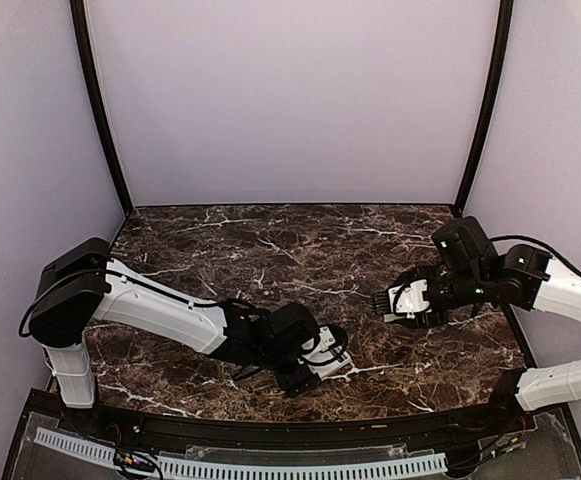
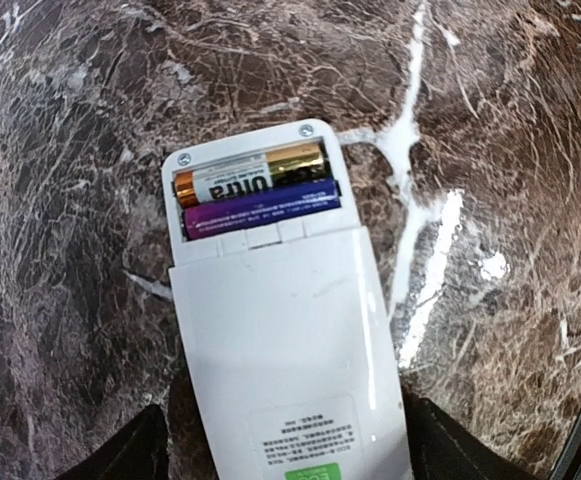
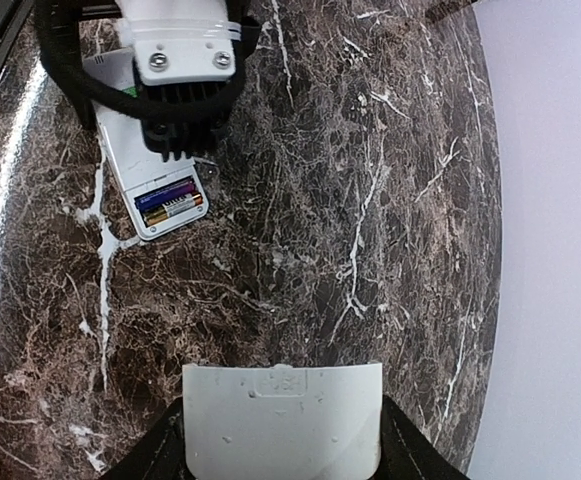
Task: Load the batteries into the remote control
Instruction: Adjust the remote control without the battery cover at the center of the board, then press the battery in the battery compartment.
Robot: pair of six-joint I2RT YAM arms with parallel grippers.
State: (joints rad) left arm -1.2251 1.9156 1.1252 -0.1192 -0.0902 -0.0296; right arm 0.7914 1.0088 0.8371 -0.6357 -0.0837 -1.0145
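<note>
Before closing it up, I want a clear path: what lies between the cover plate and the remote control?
Only bare marble table between cover plate and remote control, per the right wrist view.

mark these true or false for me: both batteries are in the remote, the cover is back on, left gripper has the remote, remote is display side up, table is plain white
1. Both batteries sit inside the remote control. True.
2. The cover plate is fitted on the remote control. False: the right gripper holds it, apart from the remote control, and the batteries lie uncovered.
3. The left gripper grips the remote control by its sides. True.
4. The remote control lies display side up. False: its back faces up, with two screws and a printed label showing.
5. The table is plain white. False: it is dark brown marble with white veins.
</note>
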